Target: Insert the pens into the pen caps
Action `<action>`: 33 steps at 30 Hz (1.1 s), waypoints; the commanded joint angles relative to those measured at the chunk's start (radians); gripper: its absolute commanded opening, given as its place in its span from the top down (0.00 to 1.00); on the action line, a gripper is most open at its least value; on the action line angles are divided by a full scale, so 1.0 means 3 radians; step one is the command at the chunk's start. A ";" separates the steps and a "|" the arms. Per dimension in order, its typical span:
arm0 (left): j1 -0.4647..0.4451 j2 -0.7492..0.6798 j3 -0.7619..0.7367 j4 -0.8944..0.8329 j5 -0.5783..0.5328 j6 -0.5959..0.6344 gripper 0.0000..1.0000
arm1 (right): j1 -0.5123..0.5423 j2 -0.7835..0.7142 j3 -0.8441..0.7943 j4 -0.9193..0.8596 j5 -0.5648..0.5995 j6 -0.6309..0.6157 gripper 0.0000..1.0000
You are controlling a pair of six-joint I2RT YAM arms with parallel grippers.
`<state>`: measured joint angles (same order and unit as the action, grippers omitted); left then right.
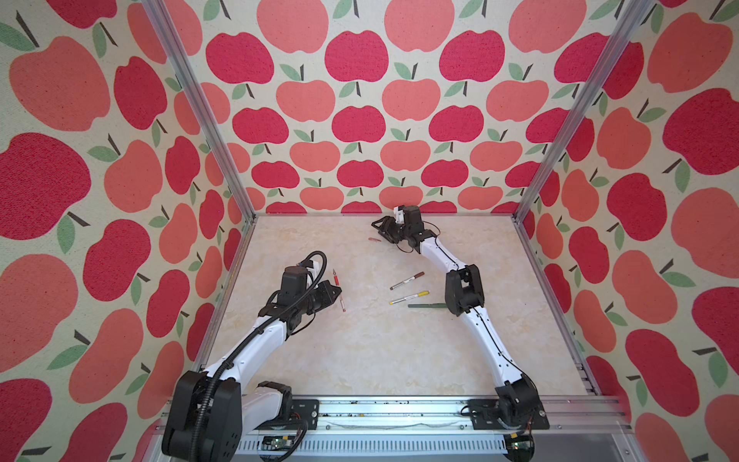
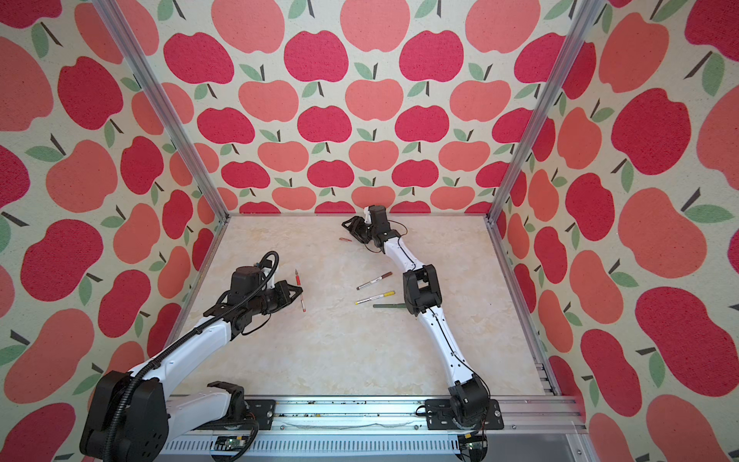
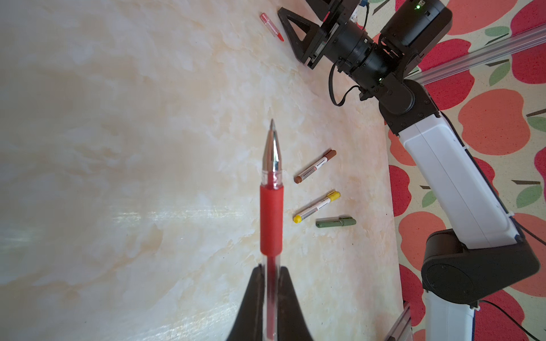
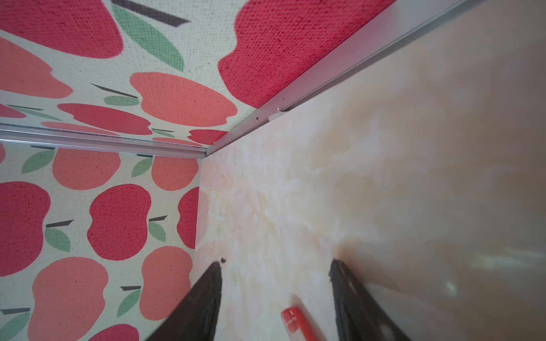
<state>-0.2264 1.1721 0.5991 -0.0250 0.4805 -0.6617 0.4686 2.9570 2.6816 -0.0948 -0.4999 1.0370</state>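
My left gripper (image 1: 338, 290) (image 3: 271, 270) is shut on the clear barrel of the red pen (image 1: 335, 278) (image 3: 271, 218). The pen is off the table with its metal tip pointing toward the back. Near the back wall lies the red cap (image 1: 374, 239) (image 2: 345, 240) (image 3: 271, 26) on the table. My right gripper (image 1: 379, 232) (image 4: 276, 262) stands open over the cap. In the right wrist view the red cap (image 4: 295, 323) lies between the fingers, touching neither. The brown pen (image 1: 407, 281), yellow pen (image 1: 408, 297) and green pen (image 1: 427, 305) lie together, each apparently capped.
The back wall and its metal rail (image 4: 295, 100) run close beyond my right gripper. The right arm's elbow (image 1: 464, 290) hangs just right of the three lying pens. The marble tabletop (image 1: 360, 352) reaches to the front rail.
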 commanded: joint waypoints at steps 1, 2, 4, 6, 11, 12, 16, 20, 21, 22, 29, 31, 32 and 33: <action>0.0018 0.0060 0.0068 0.0032 0.0056 -0.0003 1.00 | 0.0021 0.0054 0.0097 -0.0129 -0.0187 0.0084 0.41; 0.0018 0.0066 0.0073 0.0027 0.0055 -0.0004 1.00 | 0.0030 0.0044 0.0098 -0.0168 -0.0214 0.0040 0.41; 0.0018 0.0065 0.0079 0.0027 0.0051 -0.0003 1.00 | 0.0056 0.0005 0.0101 -0.0298 -0.0243 -0.0055 0.41; 0.0016 0.0066 0.0089 0.0017 0.0052 -0.0003 1.00 | 0.0074 -0.0017 0.0095 -0.0385 -0.0297 -0.0103 0.41; 0.0016 0.0048 0.0114 -0.0003 0.0045 0.0013 1.00 | 0.0148 -0.0036 0.0013 -0.0385 -0.0556 -0.0006 0.44; 0.0021 0.0046 0.0118 -0.0012 0.0040 0.0021 1.00 | 0.0168 -0.0051 -0.0005 -0.0394 -0.0607 -0.0019 0.44; 0.0023 0.0030 0.0154 -0.0052 0.0035 0.0060 1.00 | 0.0259 -0.0240 -0.0233 -0.0608 -0.0764 -0.0251 0.45; 0.0038 -0.0038 0.0171 -0.0124 0.0020 0.0105 1.00 | 0.0355 -0.0566 -0.0612 -0.0922 -0.0712 -0.0691 0.45; 0.0043 -0.0073 0.0171 -0.0157 0.0003 0.0113 1.00 | 0.0374 -0.0617 -0.0643 -0.1071 -0.0663 -0.0818 0.45; 0.0044 -0.0116 0.0168 -0.0195 -0.0009 0.0126 1.00 | 0.0404 -0.0664 -0.0657 -0.1241 -0.0594 -0.0980 0.45; 0.0097 -0.0546 0.0107 -0.0537 -0.0080 0.0205 1.00 | 0.0625 -0.0857 -0.0649 -0.2021 -0.0025 -0.1869 0.42; 0.0099 -0.0654 0.0083 -0.0604 -0.0111 0.0206 1.00 | 0.0655 -0.0863 -0.0599 -0.2129 0.0191 -0.1933 0.42; 0.0100 -0.0708 0.0065 -0.0629 -0.0122 0.0206 1.00 | 0.0667 -0.0866 -0.0558 -0.2184 0.0353 -0.1962 0.42; 0.0100 -0.0745 0.0054 -0.0644 -0.0131 0.0202 1.00 | 0.0681 -0.0866 -0.0549 -0.2209 0.0502 -0.1969 0.42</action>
<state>-0.2020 0.9806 0.6235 -0.1566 0.4641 -0.6281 0.6693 2.7285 2.5008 -0.6266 -0.5095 0.5442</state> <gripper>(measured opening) 0.093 0.582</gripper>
